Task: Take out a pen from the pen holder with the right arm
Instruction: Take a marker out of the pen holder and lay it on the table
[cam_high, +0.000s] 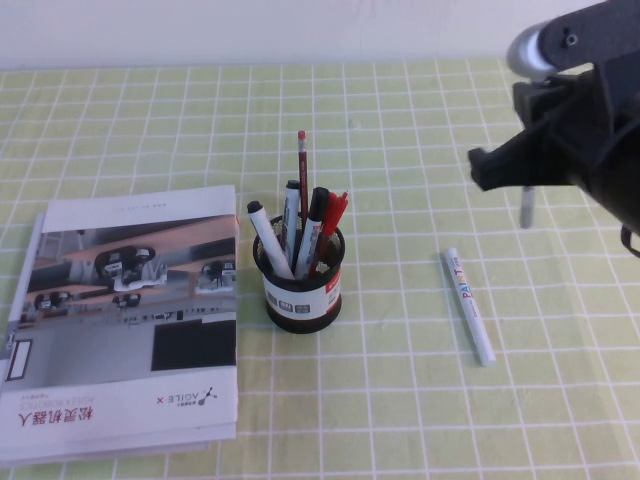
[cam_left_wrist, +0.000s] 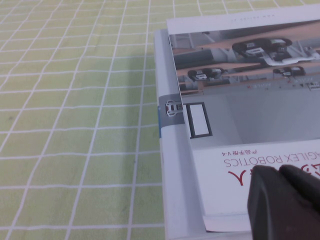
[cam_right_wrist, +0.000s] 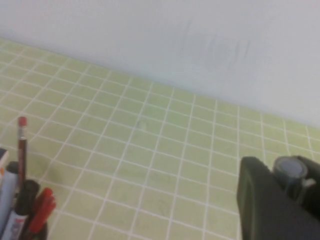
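Pens crowd the black mesh pen holder, which stands upright near the middle of the green checked tablecloth. Inside it, a white marker with a black cap leans toward the robot's left and a red pencil rises highest. A black-capped marker stands beside the pencil, with a red pen at the right rim. A white paint marker lies flat on the cloth to the holder's right, apart from it.

The right gripper is raised at the far right, beyond the paint marker. Its fingers are drawn narrow on a grey pen, which hangs upright below them, well clear of the holder. In the right wrist view the pen's round end sits against a dark finger.

The left gripper hovers over a corner of the stacked booklets at the robot's left, its fingers lying together with no gap showing.
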